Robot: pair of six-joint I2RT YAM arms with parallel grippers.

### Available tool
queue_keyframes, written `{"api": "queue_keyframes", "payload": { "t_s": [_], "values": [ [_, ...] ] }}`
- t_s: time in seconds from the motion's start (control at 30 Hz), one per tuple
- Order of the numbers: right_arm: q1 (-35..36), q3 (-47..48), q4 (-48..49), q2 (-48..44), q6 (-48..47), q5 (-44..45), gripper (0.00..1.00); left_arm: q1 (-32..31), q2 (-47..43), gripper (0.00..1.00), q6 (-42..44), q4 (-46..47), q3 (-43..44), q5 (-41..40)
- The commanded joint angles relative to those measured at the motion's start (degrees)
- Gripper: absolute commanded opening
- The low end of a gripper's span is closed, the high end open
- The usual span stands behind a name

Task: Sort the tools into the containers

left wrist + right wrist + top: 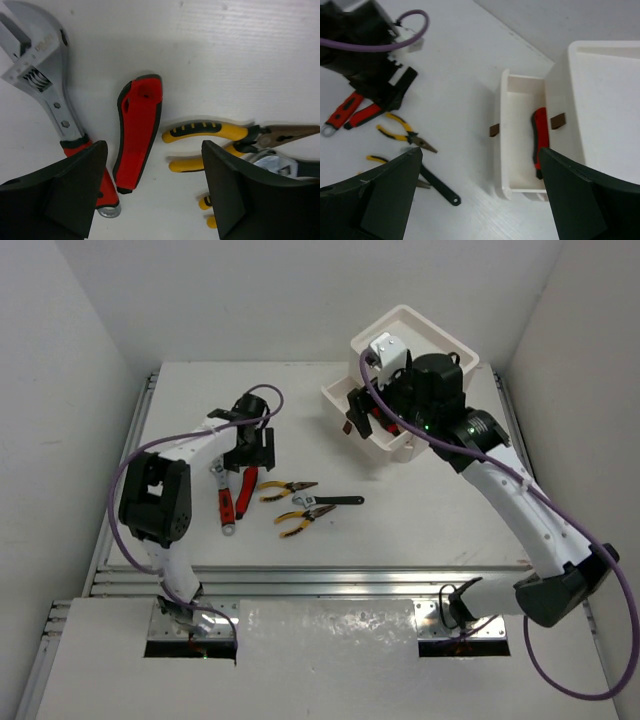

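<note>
My left gripper (pixel 250 458) (pixel 154 150) is open and empty, low over a red-and-black utility knife (pixel 137 135) (pixel 245 490). A red-handled adjustable wrench (pixel 50 85) (pixel 225 505) lies to its left. Two yellow-handled pliers (pixel 215 132) (pixel 288 489) (pixel 298 521) and a black-handled wrench (pixel 338 501) (pixel 440 187) lie to its right. My right gripper (pixel 368 418) (pixel 481 152) is open and empty above the pulled-out drawer (pixel 520 145) of the white drawer unit (pixel 420 340) (pixel 605 100). A second red-and-black knife (pixel 539 140) lies in that drawer. No screwdrivers show.
The drawer unit stands at the back right of the table (pixel 420 530), tilted toward the tools. Dark tabs (pixel 558 120) (pixel 494 130) mark its drawer fronts. White walls close in the table on three sides. My left arm (pixel 370 65) stands over the tool pile.
</note>
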Motion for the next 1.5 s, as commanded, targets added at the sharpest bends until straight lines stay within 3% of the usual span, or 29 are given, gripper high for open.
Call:
{"api": "queue_keyframes", "payload": {
  "t_s": [0.0, 0.63, 0.83, 0.9, 0.97, 1.03, 1.2, 1.33, 1.47],
  "values": [
    [0.52, -6.26, 5.36, -0.62, 3.48, -7.33, 0.99, 1.07, 0.65, 0.74, 0.98, -2.48, 2.18, -1.23],
    [2.63, -11.1, 7.64, 2.01, 5.68, -13.32, 0.99, 5.73, 7.41, 0.6, 1.5, 1.31, -1.42, 7.81],
    [3.77, -11.54, 8.35, 2.01, 5.68, -13.4, 0.99, 5.56, 9.7, 0.45, 1.24, 1.04, -1.6, 7.72],
    [3.95, -11.72, 8.78, 2.01, 6.03, -13.67, 0.99, 5.2, 10.14, 0.36, 1.07, 0.7, -1.51, 6.41],
    [3.95, -12.77, 9.83, 1.49, 7.34, -14.63, 0.99, 5.03, 9.62, 0.15, 0.72, 0.6, -1.42, 6.23],
    [4.04, -14.87, 12.12, 1.05, 9.62, -15.77, 0.99, 5.03, 8.13, 0.05, -0.07, -0.01, -1.16, 5.79],
    [4.04, -22.76, 22.65, 0.87, 22.62, -23.86, 0.99, 3.71, -4.87, 0.0, -3.59, 1.74, -1.68, 6.48],
    [6.13, -31.66, 37.85, 1.48, 39.74, -20.27, 0.99, 0.91, -16.02, 0.0, -9.11, 6.3, -4.49, 11.58],
    [10.36, -30.27, 44.63, 7.79, 40.83, -15.52, 0.99, -3.05, -21.67, 0.0, -15.01, 11.66, -7.92, 14.21]
  ]
}}
